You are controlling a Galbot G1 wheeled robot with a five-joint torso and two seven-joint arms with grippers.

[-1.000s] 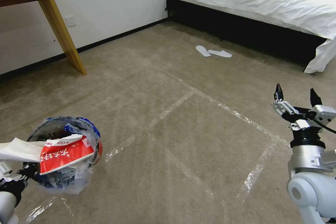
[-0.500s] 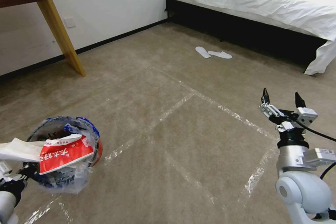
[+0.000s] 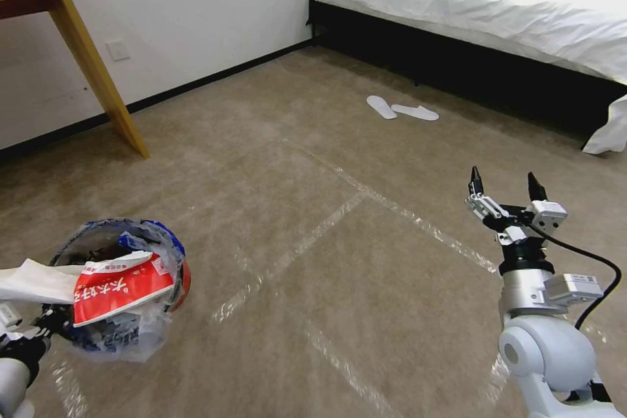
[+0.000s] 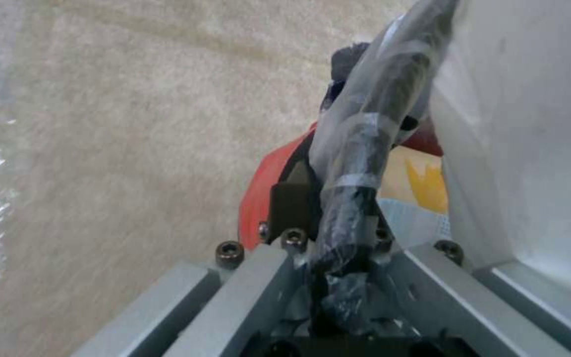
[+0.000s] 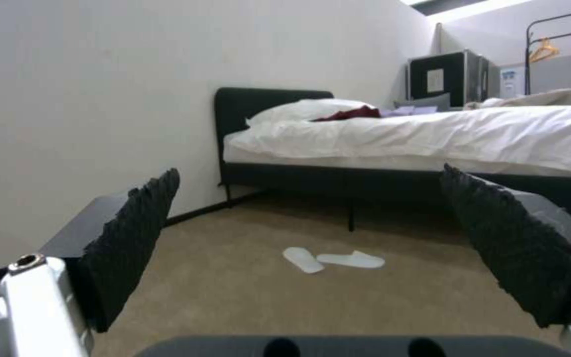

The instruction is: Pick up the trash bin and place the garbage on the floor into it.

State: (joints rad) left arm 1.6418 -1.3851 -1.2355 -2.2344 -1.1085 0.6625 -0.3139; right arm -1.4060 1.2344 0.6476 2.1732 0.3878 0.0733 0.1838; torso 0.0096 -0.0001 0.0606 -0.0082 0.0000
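The small round red trash bin (image 3: 121, 287), lined with a clear plastic bag with blue trim, is already off the beige-brown short-pile carpet floor (image 3: 313, 209), which is crossed by shiny tape lines; the left gripper (image 3: 39, 330) carries it by the rim, its fingers clamped on the bagged edge, as the left wrist view shows with a black finger (image 4: 292, 198) pressed against the red wall. Inside the bin lie a red-and-white printed wrapper (image 3: 121, 287) and a white paper wad (image 3: 32, 279) that sticks out over the rim on the side toward the left gripper, so the pickup looks done and at least part of the garbage is collected. The right gripper (image 3: 506, 186) is held up well to the right of the bin, jaws spread wide and holding nothing. On the carpet beyond the bin I see no loose litter, just a pair of flat white slippers (image 3: 400, 109) far off by the dark-framed bed with white sheets (image 3: 496, 13). I judge the task near its end, unless litter lies outside these views.
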